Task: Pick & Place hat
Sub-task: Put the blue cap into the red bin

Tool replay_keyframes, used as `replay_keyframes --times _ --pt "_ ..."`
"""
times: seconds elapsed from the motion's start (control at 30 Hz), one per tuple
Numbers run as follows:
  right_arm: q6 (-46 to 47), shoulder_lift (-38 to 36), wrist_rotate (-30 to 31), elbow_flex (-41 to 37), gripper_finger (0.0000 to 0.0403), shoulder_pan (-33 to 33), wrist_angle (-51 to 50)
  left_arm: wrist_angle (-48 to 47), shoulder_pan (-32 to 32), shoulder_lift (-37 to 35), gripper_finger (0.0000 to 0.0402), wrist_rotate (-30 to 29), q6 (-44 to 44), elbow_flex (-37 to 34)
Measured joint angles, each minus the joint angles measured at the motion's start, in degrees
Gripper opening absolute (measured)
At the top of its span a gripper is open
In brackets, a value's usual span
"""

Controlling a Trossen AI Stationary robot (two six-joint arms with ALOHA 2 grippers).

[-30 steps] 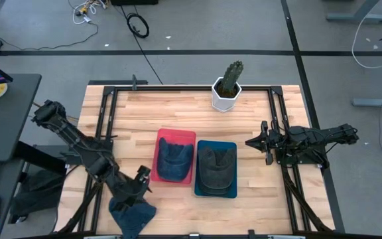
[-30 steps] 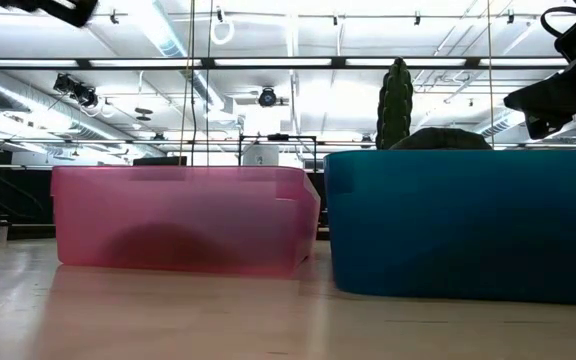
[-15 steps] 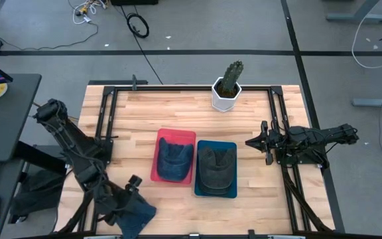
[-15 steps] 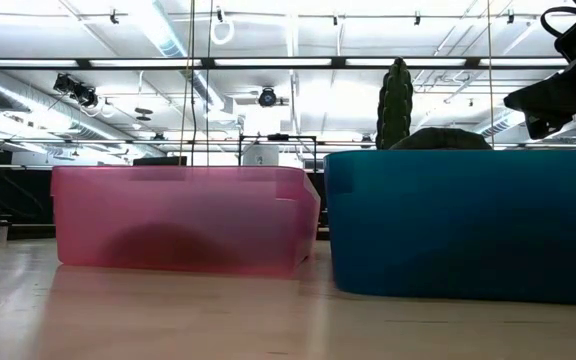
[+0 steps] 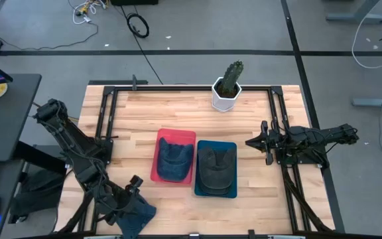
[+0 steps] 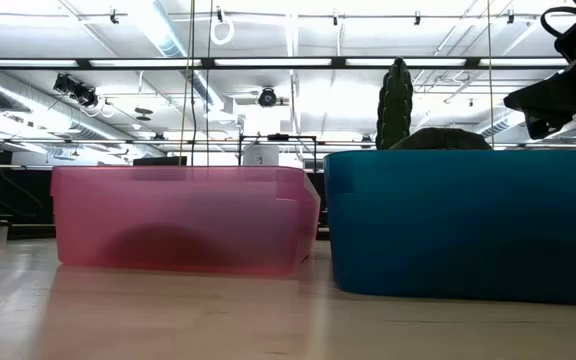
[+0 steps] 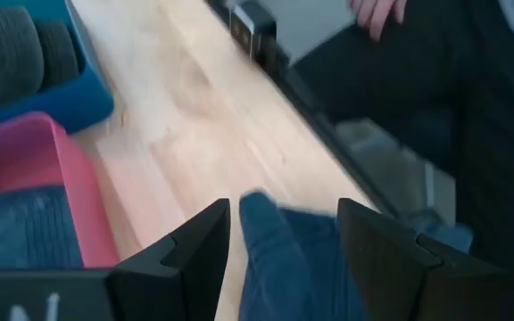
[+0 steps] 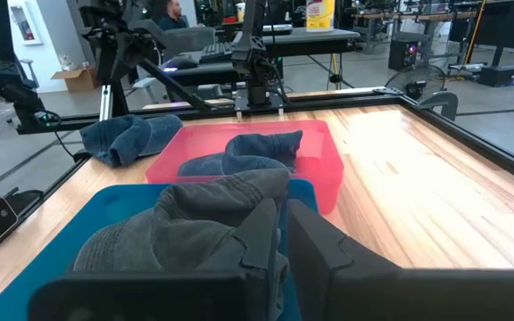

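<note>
A loose blue hat lies on the wood at the table's near edge, left of the trays. My left gripper is over its far side, open, and in the left wrist view its fingers stand on either side of the hat. Another blue hat lies in the red tray. A dark grey hat lies in the blue tray. My right gripper waits shut, in the air right of the blue tray. My left gripper comes at the loose blue hat slanting down from the table's far-left side, one finger on each side of the hat's raised fold. Whether the fingers touch the cloth, I cannot tell.
A potted cactus stands at the far edge, middle. Black frame rails run along the table's sides. A person in dark clothes, one hand showing, stands just beyond the near edge by the loose hat. Bare wood lies left of the trays.
My left gripper has moved toward the table's near edge and the loose blue hat, mostly in the first half second, and the arm has left the low view's top corner. The hat has stayed in place.
</note>
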Motion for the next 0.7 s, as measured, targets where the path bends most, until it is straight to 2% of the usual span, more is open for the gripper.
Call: replay_keyframes --times 0.17,0.3,0.43,0.53,0.7 --pt "0.00 0.00 0.00 0.00 0.0036 0.01 0.00 -4.90 -0.89 0.18 0.0211 2.46 -0.95 0.00" --pt "0.00 0.00 -0.01 0.00 0.0036 0.00 0.00 -5.10 -1.90 1.57 0.0211 4.69 -6.41 0.00" --pt "0.00 0.00 0.00 0.00 0.0036 0.02 0.00 -5.27 -1.96 4.43 0.0211 5.73 -24.31 0.00" --pt "0.00 0.00 0.00 0.00 0.0036 0.01 0.00 -5.09 -1.23 6.70 0.0211 11.29 -36.72 0.02" --pt "0.00 0.00 0.00 0.00 0.0036 0.00 0.00 -5.12 -1.59 10.49 0.0205 18.18 -47.12 0.00"
